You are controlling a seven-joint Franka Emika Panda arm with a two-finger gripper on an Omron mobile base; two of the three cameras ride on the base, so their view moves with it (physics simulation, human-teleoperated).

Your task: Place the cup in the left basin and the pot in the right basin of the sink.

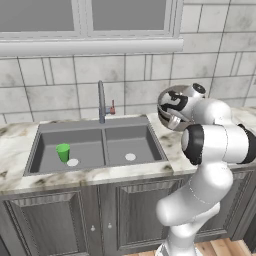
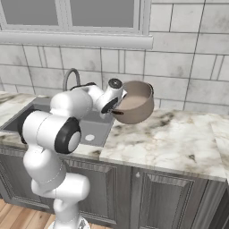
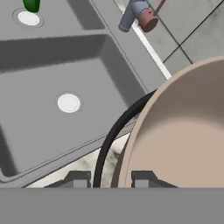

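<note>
Gripper (image 3: 107,181) pinches the pot (image 2: 135,104) by its rim, tilted, at mid-frame of the right base view. I fear it slipping, or clipping the faucet (image 1: 102,101) before the right basin (image 1: 131,145); the cup (image 1: 63,152) already stands lower left.

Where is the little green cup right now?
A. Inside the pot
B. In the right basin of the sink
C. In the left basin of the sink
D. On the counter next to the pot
C: the cup stands upright in the left basin, beside its drain, while the pot is held up over the counter.
</note>
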